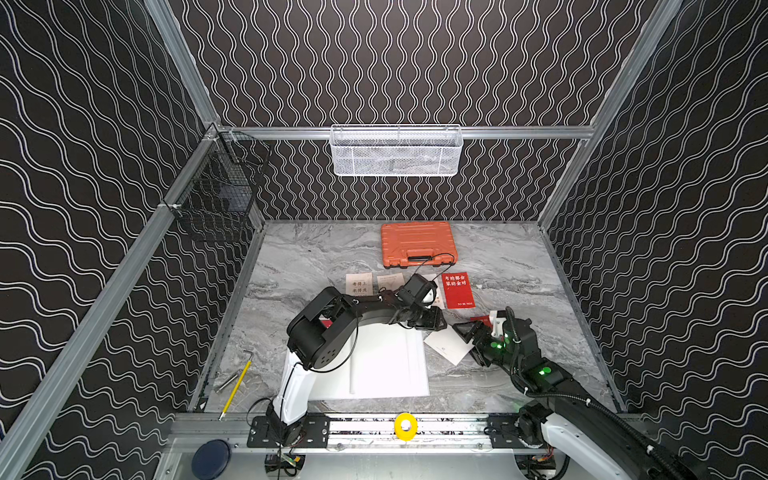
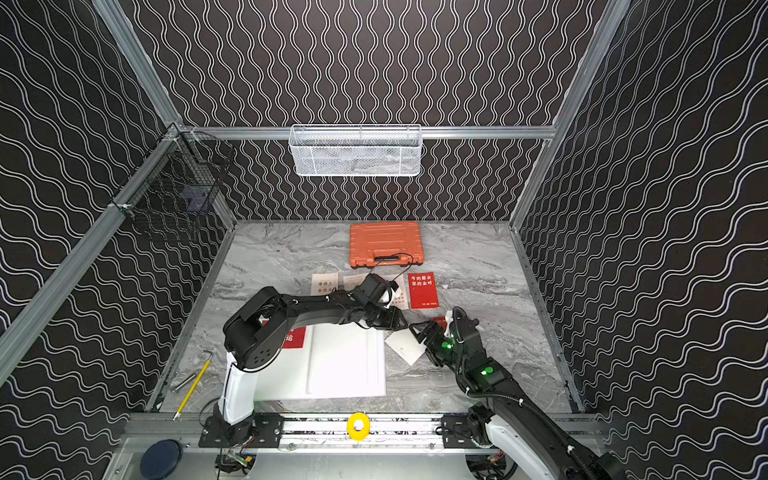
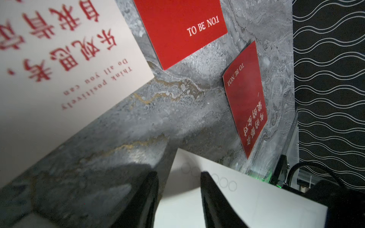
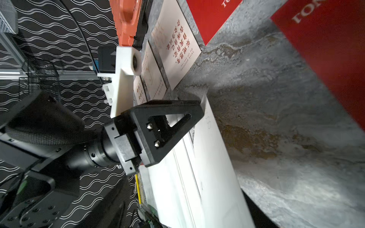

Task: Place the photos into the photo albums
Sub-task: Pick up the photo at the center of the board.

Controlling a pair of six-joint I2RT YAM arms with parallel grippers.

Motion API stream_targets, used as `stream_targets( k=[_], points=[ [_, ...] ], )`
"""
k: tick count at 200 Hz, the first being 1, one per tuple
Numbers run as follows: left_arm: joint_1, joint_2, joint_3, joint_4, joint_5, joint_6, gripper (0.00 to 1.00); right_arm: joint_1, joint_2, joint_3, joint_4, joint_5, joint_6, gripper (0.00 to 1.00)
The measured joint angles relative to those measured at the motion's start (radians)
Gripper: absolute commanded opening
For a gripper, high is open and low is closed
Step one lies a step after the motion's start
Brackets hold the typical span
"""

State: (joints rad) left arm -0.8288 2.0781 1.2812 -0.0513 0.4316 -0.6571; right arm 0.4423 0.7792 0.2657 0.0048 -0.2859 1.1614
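Marble table point(image 1: 316, 266) inside a black, wave-papered booth: a white card point(image 1: 444, 349), apparently a photo turned face down, hangs tilted off the surface between two robot arms. It is just beside the right edge of the album point(image 1: 386, 365), which lies flat near the front rail, partly under the left arm. The left gripper point(image 3: 178, 174) has its jaws narrowly apart, a gap showing between the fingers with the card's corner in it; whether they touch the card cannot be told. The right gripper point(image 1: 462, 331) sits at the card's opposite end, its jaws hidden, so whether it holds the card cannot be told either. Red photos point(image 1: 457, 291) lie on the table beyond the grippers and on the album under the left elbow, while cream photos point(image 1: 358, 284) line up before the orange case point(image 1: 417, 243). A red photo shows in the album's left page. The risk, by the look of it: a thin card shared by two grippers may bend or drop if one lets go before the other bites, and fingertips this near each other could knock together or nudge the red photo beside them
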Motion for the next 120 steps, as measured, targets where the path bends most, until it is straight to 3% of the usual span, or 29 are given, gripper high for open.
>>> stream_targets(
  k=[53, 90, 120],
  points=[
    [0.002, 0.0, 0.008, -0.022, 0.006, -0.003, 0.42, 0.0, 0.087, 0.034, -0.082, -0.039, -0.069, 0.36],
    [0.006, 0.0, 0.032, -0.065, 0.009, -0.003, 0.43, 0.0, 0.06, 0.029, -0.121, -0.04, -0.091, 0.0],
    [0.014, -0.013, 0.064, -0.135, -0.002, -0.003, 0.45, 0.0, 0.053, 0.048, -0.163, -0.032, -0.128, 0.0]
  ],
)
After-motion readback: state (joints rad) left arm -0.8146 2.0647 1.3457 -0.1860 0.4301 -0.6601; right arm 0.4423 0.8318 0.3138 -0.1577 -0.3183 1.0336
